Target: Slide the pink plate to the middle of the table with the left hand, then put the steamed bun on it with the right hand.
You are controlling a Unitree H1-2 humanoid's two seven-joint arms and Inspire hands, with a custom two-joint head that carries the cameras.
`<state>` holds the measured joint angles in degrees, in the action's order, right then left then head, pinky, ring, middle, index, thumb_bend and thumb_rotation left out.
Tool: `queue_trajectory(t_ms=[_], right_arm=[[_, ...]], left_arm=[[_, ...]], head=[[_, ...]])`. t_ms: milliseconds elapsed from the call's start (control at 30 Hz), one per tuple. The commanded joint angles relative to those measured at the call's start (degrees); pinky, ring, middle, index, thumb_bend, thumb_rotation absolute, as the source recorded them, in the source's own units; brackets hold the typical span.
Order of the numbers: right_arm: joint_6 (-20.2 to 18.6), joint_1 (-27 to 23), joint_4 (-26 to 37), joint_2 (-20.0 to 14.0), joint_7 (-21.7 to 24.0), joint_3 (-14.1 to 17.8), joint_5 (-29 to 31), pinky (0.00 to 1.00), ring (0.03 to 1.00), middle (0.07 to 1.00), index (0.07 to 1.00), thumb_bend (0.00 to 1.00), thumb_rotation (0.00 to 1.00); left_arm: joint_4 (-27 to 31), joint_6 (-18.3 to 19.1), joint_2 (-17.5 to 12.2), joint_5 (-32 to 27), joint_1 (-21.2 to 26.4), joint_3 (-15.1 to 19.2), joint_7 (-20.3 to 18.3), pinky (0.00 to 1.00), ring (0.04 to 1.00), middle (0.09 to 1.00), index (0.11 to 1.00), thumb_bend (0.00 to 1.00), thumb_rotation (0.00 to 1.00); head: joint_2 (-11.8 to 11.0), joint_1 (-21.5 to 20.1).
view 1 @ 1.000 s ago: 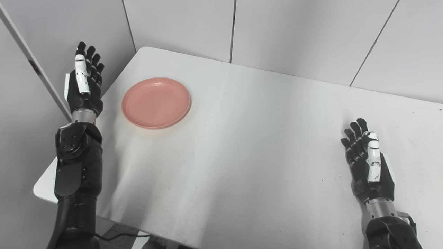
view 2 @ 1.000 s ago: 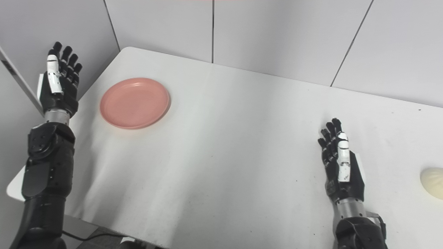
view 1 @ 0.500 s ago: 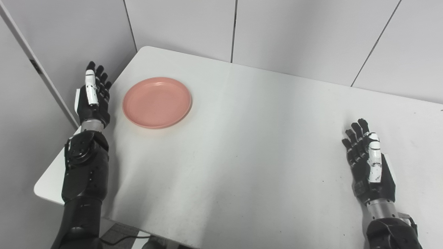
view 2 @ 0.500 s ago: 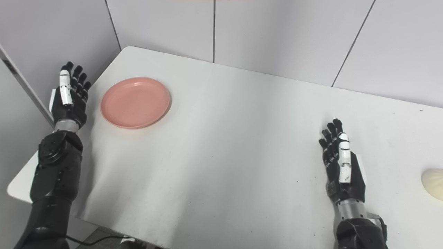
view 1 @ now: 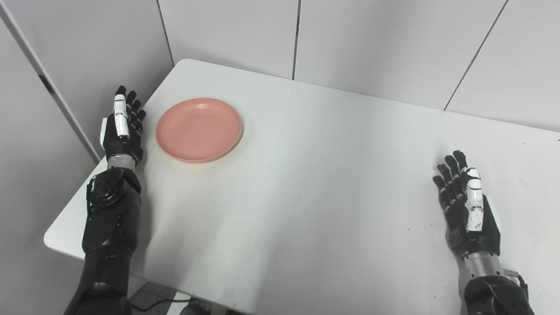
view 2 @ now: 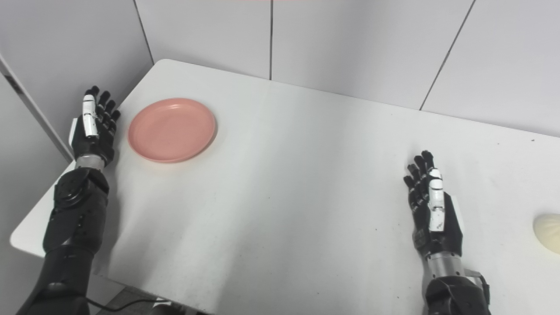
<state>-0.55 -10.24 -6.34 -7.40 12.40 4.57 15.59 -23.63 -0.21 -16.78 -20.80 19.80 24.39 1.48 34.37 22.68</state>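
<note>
Left hand (view 1: 122, 131) beside the pink plate (view 1: 199, 129) — right hand (view 1: 466, 210) apart; both fingers spread, empty.

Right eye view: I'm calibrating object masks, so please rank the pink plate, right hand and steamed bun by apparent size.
1. pink plate, largest.
2. right hand, narrower, but nearer the camera, which enlarges it.
3. steamed bun, smallest as seen; the picture's edge cuts it off, so its full size is unsure.
</note>
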Motion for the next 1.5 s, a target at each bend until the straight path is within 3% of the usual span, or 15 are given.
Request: queue_trajectory(t_ms=[0, 833, 1100, 1267, 1467], right_arm=[[-0.4, 2.2, -1.3, 0.0, 0.2, 0.4, 0.6, 1.00, 1.000, 1.000, 1.000, 0.13, 1.00], [-0.7, 2.7, -0.2, 0.9, -1.2, -0.6, -1.6, 1.00, 1.000, 1.000, 1.000, 0.16, 1.00], [-0.2, 2.8, 0.0, 1.8, -2.4, -0.9, -3.3, 1.00, 1.000, 1.000, 1.000, 0.16, 1.00], [-2.0, 3.2, 1.5, 2.4, -3.4, -1.6, -4.3, 1.00, 1.000, 1.000, 1.000, 0.18, 1.00], [-2.3, 3.3, 1.6, 3.2, -4.4, -2.4, -5.3, 1.00, 1.000, 1.000, 1.000, 0.18, 1.00]], left_arm=[[-1.1, 0.3, 0.4, 0.2, 1.0, -1.1, -0.7, 1.00, 0.989, 0.980, 1.000, 0.39, 1.00], [0.3, 3.5, 6.7, 2.1, 0.7, -13.3, -6.1, 1.00, 0.979, 0.965, 0.991, 0.39, 1.00], [2.9, 5.3, 7.5, 3.5, -0.1, -16.9, -7.8, 0.99, 0.958, 0.956, 0.979, 0.41, 1.00], [4.1, 6.6, 7.8, 3.5, -0.3, -18.9, -9.9, 1.00, 0.983, 0.977, 0.997, 0.42, 1.00], [5.5, 7.9, 8.5, 4.8, -0.2, -21.5, -11.2, 0.99, 0.978, 0.978, 0.998, 0.41, 1.00]], head=[[0.1, -0.2], [0.9, -3.1], [1.5, -6.2], [1.9, -8.0], [2.3, -12.2]])
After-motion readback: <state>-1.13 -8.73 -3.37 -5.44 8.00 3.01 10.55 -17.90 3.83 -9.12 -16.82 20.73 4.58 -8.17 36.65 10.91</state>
